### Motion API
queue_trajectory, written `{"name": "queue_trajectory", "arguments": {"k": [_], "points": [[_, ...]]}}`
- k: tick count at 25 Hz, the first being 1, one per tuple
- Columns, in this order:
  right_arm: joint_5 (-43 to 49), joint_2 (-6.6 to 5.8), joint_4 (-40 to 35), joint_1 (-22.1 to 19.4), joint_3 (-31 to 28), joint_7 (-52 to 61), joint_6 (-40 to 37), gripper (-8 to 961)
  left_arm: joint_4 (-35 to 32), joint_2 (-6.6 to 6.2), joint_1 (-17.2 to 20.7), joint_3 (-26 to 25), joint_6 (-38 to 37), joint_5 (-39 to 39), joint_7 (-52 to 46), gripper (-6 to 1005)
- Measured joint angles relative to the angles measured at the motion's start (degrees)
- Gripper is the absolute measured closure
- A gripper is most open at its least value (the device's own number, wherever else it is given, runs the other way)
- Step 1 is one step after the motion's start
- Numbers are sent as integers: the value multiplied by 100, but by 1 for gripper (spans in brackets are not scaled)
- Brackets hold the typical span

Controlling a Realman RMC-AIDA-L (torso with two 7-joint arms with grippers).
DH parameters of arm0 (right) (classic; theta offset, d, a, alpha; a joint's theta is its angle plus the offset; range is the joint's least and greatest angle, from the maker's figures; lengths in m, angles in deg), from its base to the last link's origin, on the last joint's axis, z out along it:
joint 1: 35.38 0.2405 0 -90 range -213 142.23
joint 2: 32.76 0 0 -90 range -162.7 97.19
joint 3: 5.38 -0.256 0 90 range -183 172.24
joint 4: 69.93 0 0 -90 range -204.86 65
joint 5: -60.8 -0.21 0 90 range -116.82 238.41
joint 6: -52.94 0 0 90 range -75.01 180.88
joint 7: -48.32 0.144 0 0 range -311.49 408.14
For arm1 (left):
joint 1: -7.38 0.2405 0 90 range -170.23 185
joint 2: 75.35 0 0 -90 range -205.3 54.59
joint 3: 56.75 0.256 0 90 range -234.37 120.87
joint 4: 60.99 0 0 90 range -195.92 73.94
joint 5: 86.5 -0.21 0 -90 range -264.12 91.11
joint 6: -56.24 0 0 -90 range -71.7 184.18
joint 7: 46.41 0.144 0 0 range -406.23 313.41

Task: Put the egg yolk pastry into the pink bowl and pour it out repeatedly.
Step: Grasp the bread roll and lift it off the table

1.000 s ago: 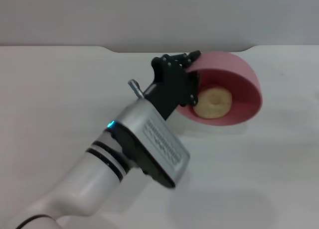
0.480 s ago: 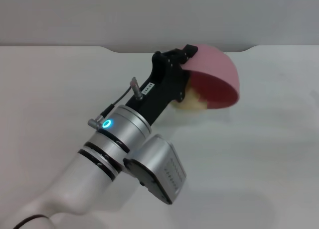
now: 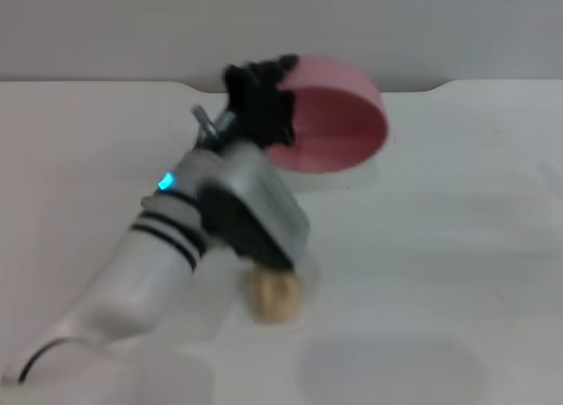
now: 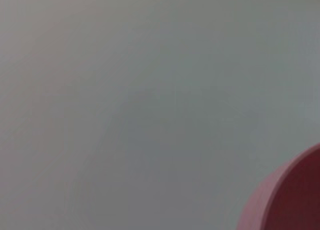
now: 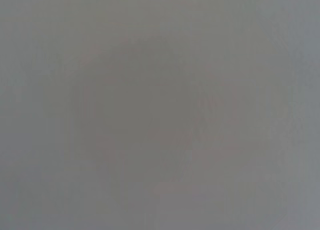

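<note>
Head view: left end effector [image 3: 264,92] pinching pink bowl [image 3: 339,123] above white table [image 3: 457,246], grey wall [image 3: 132,26] behind.

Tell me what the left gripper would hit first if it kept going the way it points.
Nothing separate: the left gripper already holds the pink bowl by its rim, pointing toward the table's far edge. Beyond looks free, though depth is unclear.

white table [image 3: 457,246] against a plain grey wall [image 3: 132,26]

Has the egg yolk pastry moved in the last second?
Yes. The egg yolk pastry left the pink bowl and now lies nearer the table's front edge.
</note>
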Motion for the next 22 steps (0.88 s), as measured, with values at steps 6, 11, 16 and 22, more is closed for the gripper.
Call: {"name": "queue_trajectory", "arguments": {"k": [6, 11, 16, 22], "points": [[8, -11, 46, 152, 222, -3, -43, 434, -609, -55, 56, -1673, -2246, 1322, -166, 999], [44, -19, 159, 380, 725, -334, -54, 435, -373, -128, -34, -4866, -6581, 2172, -625, 999], [396, -18, 165, 679, 1685, -373, 123, 381, -40, -449, -328, -6511, -9386, 862, -2535, 1000], [1153, -6, 486, 1363, 2333, 54, 581, 300, -742, -404, -121, -7249, -10702, -1366, -4584, 1000]]}}
